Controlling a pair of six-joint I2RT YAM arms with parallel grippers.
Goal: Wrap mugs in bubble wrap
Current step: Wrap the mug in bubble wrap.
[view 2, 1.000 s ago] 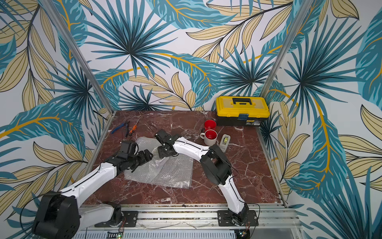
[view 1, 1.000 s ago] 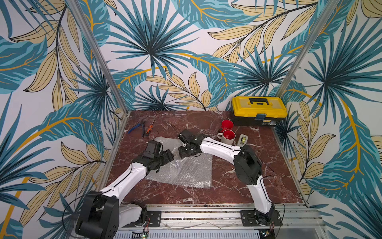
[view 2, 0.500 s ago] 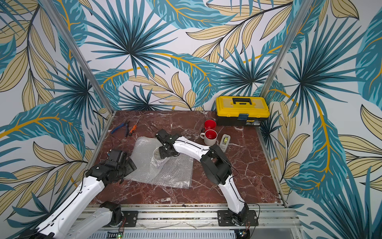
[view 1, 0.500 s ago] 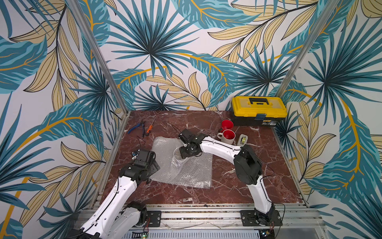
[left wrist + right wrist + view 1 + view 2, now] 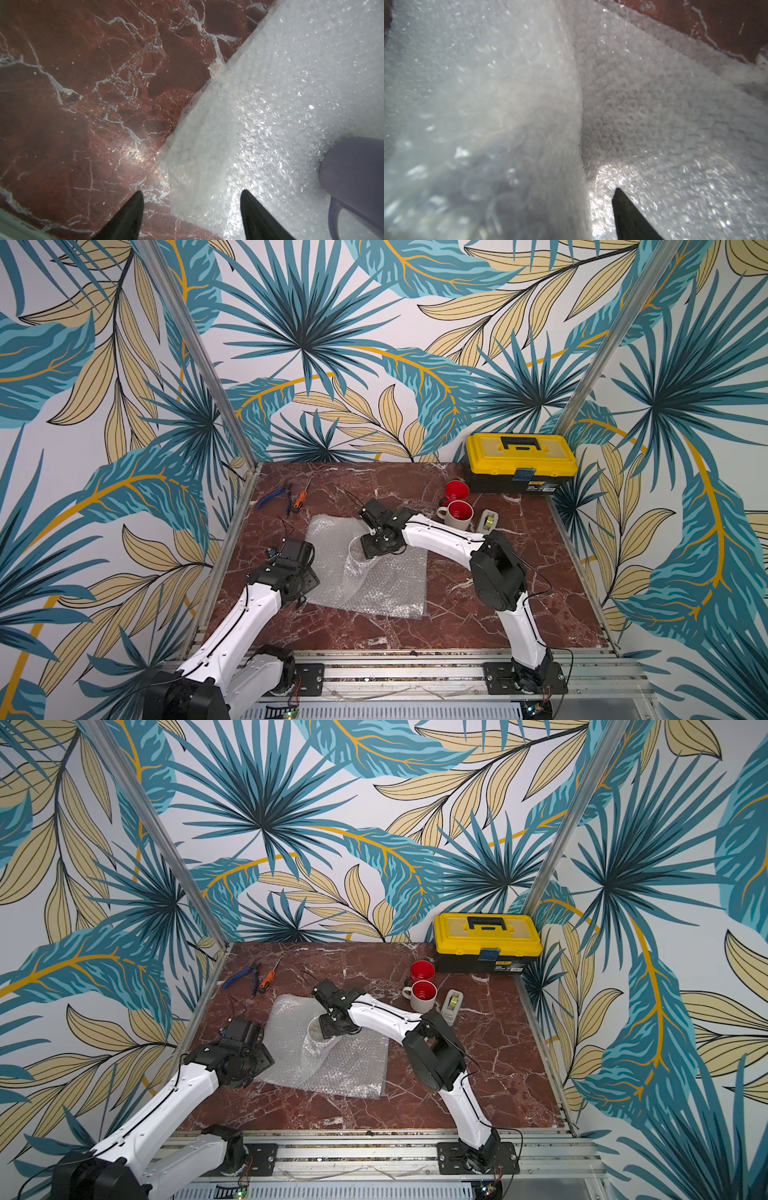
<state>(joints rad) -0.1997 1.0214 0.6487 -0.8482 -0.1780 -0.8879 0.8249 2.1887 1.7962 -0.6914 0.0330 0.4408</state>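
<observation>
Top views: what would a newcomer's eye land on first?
Probably the shiny bubble wrap spread over the middle of the red marble table, with the lavender mug partly bundled in it. Next comes the yellow toolbox in the far right corner, with the red mug and the white mug just in front of it.

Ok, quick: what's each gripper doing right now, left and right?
Left gripper: open, holding nothing, above the edge of the bubble wrap.
Right gripper: cannot be told; one finger shows, bubble wrap hides the other.
</observation>
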